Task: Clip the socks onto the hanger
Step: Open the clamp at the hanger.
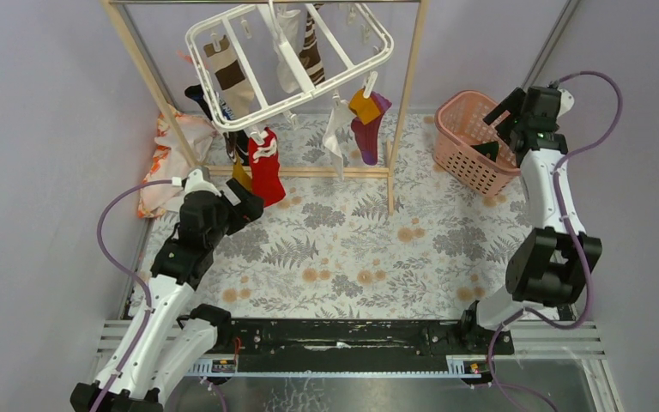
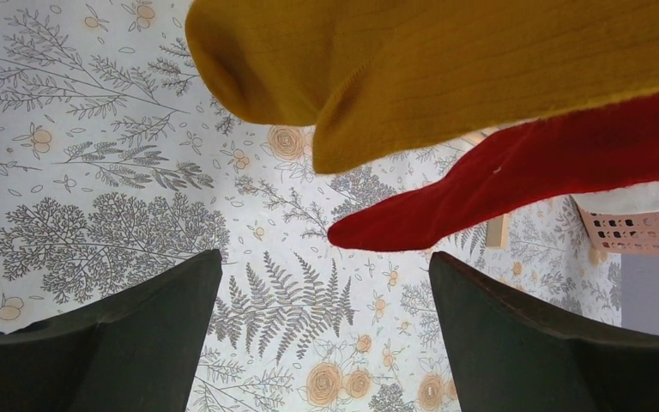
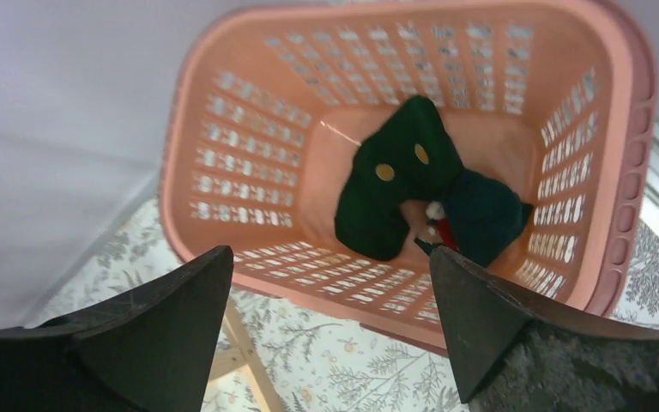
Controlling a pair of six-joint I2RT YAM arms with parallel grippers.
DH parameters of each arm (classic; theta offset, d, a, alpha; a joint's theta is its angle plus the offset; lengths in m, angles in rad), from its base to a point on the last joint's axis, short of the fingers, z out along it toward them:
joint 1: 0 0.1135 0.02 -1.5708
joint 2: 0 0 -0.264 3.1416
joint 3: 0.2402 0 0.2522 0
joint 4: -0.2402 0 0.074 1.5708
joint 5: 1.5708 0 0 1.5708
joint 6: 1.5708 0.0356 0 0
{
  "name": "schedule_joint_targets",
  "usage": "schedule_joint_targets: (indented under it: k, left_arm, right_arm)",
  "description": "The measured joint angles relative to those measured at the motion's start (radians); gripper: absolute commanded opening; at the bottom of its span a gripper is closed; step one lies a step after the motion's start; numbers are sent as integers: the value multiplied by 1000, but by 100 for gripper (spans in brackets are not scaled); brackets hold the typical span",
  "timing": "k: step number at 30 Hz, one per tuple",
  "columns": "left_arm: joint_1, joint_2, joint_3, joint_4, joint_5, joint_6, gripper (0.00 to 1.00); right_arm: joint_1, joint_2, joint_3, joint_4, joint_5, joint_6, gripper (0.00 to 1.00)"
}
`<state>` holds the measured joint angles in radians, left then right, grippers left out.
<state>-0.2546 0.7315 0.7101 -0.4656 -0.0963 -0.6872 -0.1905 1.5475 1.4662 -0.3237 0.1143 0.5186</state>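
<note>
The white hanger [image 1: 292,60] hangs from the rack's rod with several socks clipped on, among them a red sock [image 1: 267,172], a mustard one [image 1: 242,176], a white one [image 1: 337,133] and an orange-and-purple pair [image 1: 367,120]. My left gripper [image 1: 249,204] is open just below the red sock. In the left wrist view the mustard sock [image 2: 446,69] and red sock [image 2: 523,180] dangle above my empty left gripper [image 2: 326,266]. My right gripper [image 1: 499,129] hovers open over the basket. Between its wide jaws, my right gripper [image 3: 330,266] looks down on dark green socks [image 3: 403,172] in the basket.
A wooden rack [image 1: 408,112] with a metal rod carries the hanger. The pink lattice basket [image 1: 463,129] stands at the right, and in the right wrist view the basket's wall [image 3: 249,172] is close. An orange-and-white patterned cloth [image 1: 167,159] lies by the rack's left leg.
</note>
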Motion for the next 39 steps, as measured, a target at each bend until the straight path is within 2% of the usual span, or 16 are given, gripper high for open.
schedule_joint_targets:
  k: [3, 6, 11, 15, 18, 21, 25, 27, 34, 39]
  left_arm:
    - [0, -18, 0, 0, -1, 8, 98]
    - [0, -51, 0, 3, 26, 32, 89]
    - [0, -171, -2, 58, 215, 92, 87]
    - [0, -216, 39, 78, 387, 145, 86]
    - [0, -212, 80, 101, 483, 171, 83]
    - [0, -208, 81, 149, 531, 171, 83]
    - [0, -180, 56, 252, 572, 145, 83]
    - [0, -167, 40, 298, 576, 132, 83]
    - [0, -127, 24, 368, 520, 117, 84]
    - [0, -61, 24, 384, 452, 103, 84]
  right_arm:
    - [-5, 38, -25, 2, -24, 5, 90]
    - [0, -6, -122, 54, -91, 13, 88]
    - [16, -206, -270, 145, -227, 25, 87]
    - [56, -380, -357, 262, -303, 41, 78]
    - [136, -511, -454, 358, -348, 64, 77]
    - [298, -577, -498, 407, -368, 69, 77]
    - [529, -596, -498, 443, -367, 26, 76]
    - [591, -595, -487, 441, -368, -12, 75]
    - [719, -530, -369, 424, -368, -207, 74]
    - [829, -427, -244, 393, -370, -319, 74]
